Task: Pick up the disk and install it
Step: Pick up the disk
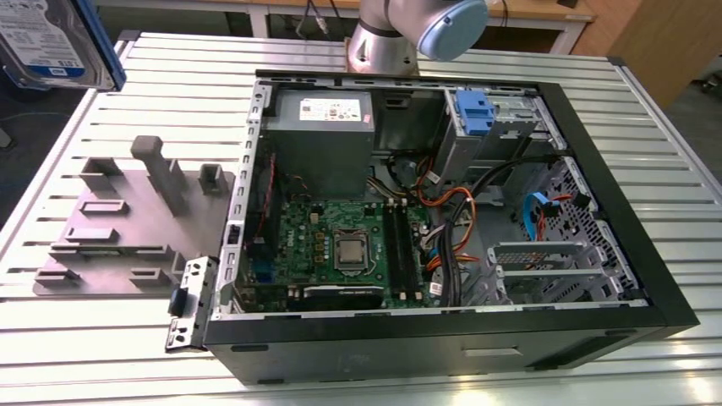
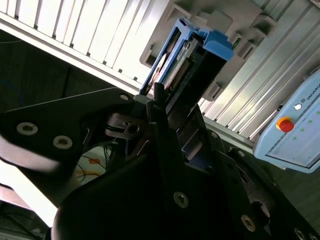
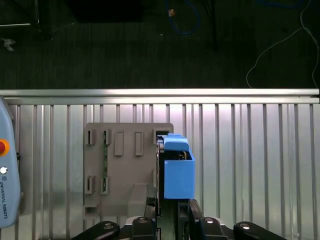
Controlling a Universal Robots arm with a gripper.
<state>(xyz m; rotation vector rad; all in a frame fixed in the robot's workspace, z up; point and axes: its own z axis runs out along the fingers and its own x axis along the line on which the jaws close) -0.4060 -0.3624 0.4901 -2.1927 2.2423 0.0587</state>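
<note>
- Exterior view: a slatted metal table [image 1: 660, 127] is seen, with everything else carried on it.
- An open case [image 1: 451, 334] is laid on its side across the table, so that its board, cables and drive bays are exposed.
- A grey fixture [image 1: 113, 241] with upright posts and slots is placed flat on the table, just beside the case on the exterior view's left.
- The arm [image 1: 395, 38] is seen behind the far edge of the case.
- A pendant [image 2: 295, 125] with a red button is shown in both wrist views, at the table's edge.
- The disk [image 1: 51, 38] is held in the air at the exterior view's upper left, clear of the table and well apart from the case. In the first wrist view it [image 3: 177, 172] is seen edge-on in front of the fixture, its blue carrier facing the camera.
- The gripper [image 3: 167, 212] is clamped on the disk, one finger pressed to each flat side.
- A small blue clip [image 1: 472, 114] is seated in a drive bay at the case's far end.
</note>
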